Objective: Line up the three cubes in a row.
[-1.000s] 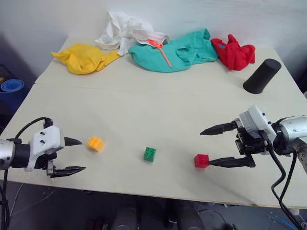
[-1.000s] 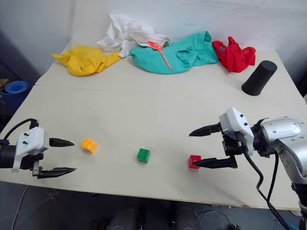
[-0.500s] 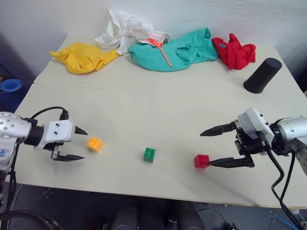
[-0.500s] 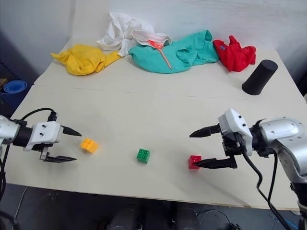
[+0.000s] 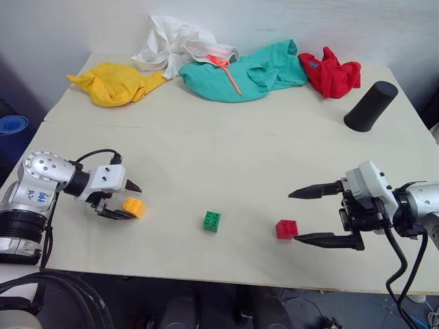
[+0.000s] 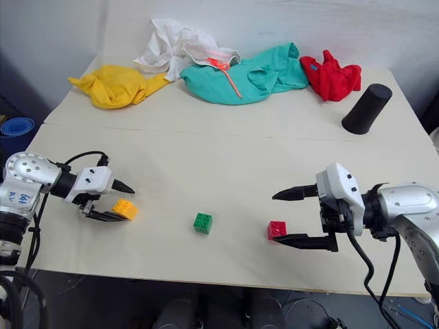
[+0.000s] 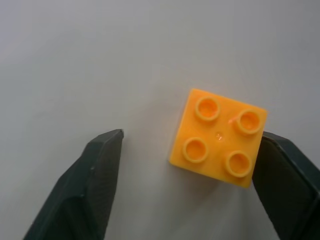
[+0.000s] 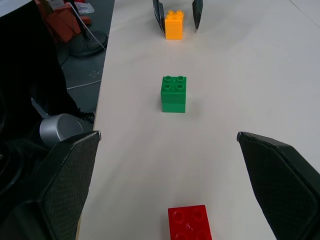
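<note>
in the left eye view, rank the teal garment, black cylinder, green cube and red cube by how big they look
1. teal garment
2. black cylinder
3. green cube and red cube: these look about alike, so no ranking between them.

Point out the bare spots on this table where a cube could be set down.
Bare: the table middle, between the garments and the cube line; also the gaps between orange cube, green cube and red cube. Crowded: the far edge, with garments and black cylinder.

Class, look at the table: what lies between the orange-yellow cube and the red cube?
The green cube sits between the orange-yellow cube and the red cube, with bare tabletop on either side; the head views show this.
</note>
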